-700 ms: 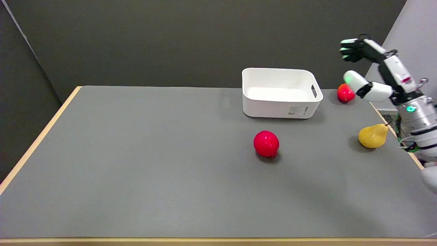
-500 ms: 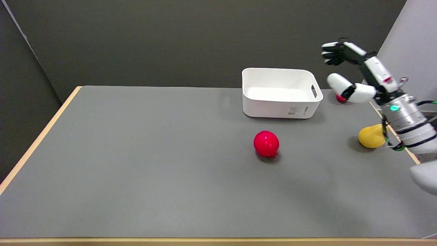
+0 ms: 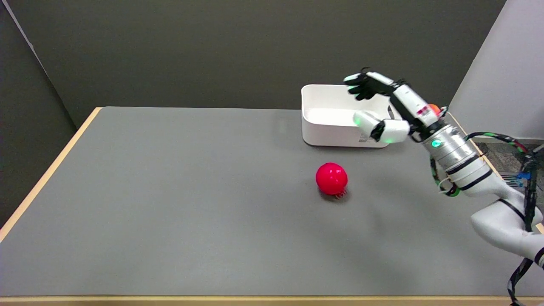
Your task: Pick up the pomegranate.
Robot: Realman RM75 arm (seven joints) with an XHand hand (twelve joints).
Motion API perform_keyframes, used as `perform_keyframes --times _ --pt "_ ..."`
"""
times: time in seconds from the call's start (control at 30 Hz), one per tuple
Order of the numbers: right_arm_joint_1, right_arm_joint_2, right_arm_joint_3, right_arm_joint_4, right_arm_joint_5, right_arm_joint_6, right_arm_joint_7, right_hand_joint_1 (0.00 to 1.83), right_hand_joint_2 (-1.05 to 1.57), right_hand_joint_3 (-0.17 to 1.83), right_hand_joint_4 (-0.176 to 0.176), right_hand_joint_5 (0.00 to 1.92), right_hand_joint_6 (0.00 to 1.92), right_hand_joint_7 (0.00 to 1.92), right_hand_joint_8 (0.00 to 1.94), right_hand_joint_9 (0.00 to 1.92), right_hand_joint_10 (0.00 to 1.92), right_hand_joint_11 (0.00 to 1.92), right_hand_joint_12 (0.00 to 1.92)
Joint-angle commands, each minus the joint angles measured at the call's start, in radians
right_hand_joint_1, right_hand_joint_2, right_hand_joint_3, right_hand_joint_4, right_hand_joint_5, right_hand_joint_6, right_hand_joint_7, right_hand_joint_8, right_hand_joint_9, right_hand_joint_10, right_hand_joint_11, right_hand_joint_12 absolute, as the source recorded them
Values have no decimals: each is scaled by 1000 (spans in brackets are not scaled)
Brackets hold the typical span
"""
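Pomegranate (image 3: 331, 178) sits on the counter (image 3: 170, 204) below and left of the robot hand (image 3: 384, 110), whose fingers spread apart, holding nothing.

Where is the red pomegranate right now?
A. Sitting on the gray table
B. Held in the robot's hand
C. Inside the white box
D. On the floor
A: the pomegranate sits alone on the gray table, in front of the white box, while the right hand hangs open above the box, holding nothing.
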Motion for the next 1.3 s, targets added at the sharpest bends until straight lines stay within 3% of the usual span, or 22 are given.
perform_keyframes --times 0.03,0.3,0.57,0.63,0.73,0.87,1.07,1.17,1.3 --pt "-206 -68 3 386 -50 -391 -137 462 644 850 81 326 600 502 542 416 1066 243 1441" --pt "-295 -63 39 419 -73 -442 -137 519 633 860 71 310 562 477 519 372 1030 216 1415" --pt "-260 -33 23 424 -147 -491 -137 522 632 856 68 310 559 473 512 333 981 161 1358" --pt "-246 -13 15 436 -167 -512 -137 451 605 935 71 303 595 445 537 325 897 136 1291" --pt "-230 15 2 446 -180 -541 -137 508 601 879 71 312 582 415 468 247 850 43 1262" --pt "-216 39 -12 446 -185 -567 -137 448 555 950 57 274 590 200 384 63 652 -1 1041" --pt "-180 47 -42 447 -222 -608 -137 459 547 942 23 223 522 120 345 10 565 -1 922" --pt "-167 54 -61 445 -222 -623 -137 476 576 852 24 244 442 150 255 8 565 -1 906" --pt "-156 57 -76 433 -222 -631 -137 456 551 914 24 223 494 138 327 14 569 -1 926"
